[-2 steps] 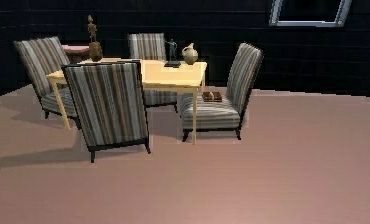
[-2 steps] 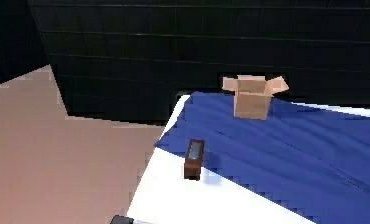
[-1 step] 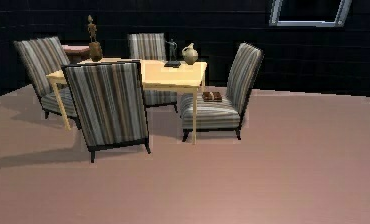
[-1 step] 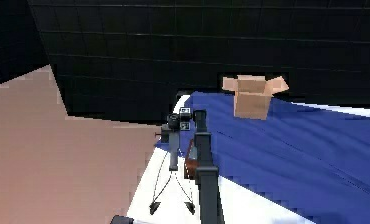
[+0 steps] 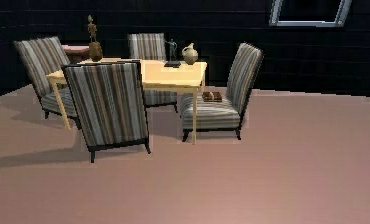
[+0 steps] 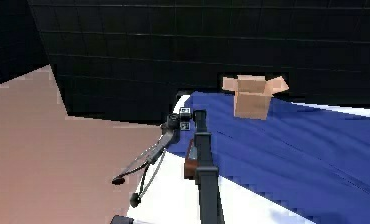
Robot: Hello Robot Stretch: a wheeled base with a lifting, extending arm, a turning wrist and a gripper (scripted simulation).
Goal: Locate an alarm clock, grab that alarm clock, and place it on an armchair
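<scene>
Four striped armchairs stand around a yellow wooden table (image 5: 183, 72) in the forward view: the nearest armchair (image 5: 110, 108) shows its back, another armchair (image 5: 221, 100) is at the table's right, and two more are behind. A small brown thing (image 5: 210, 96) lies on the right armchair's seat. In the arm side view the dark arm (image 6: 203, 175) rises from the bottom edge. The gripper (image 6: 128, 190) reaches down and left with its thin fingers (image 6: 143, 160) over bare floor and the white bed edge. It holds nothing.
On the table stand a dark statue (image 5: 92, 38), a pale jug (image 5: 189, 52) and a flat dark thing (image 5: 172, 64). A bed with a blue cover (image 6: 293, 150) and an open cardboard box (image 6: 253, 96) lies behind the arm. Dark walls stand behind; pink floor (image 5: 273, 170) lies in front.
</scene>
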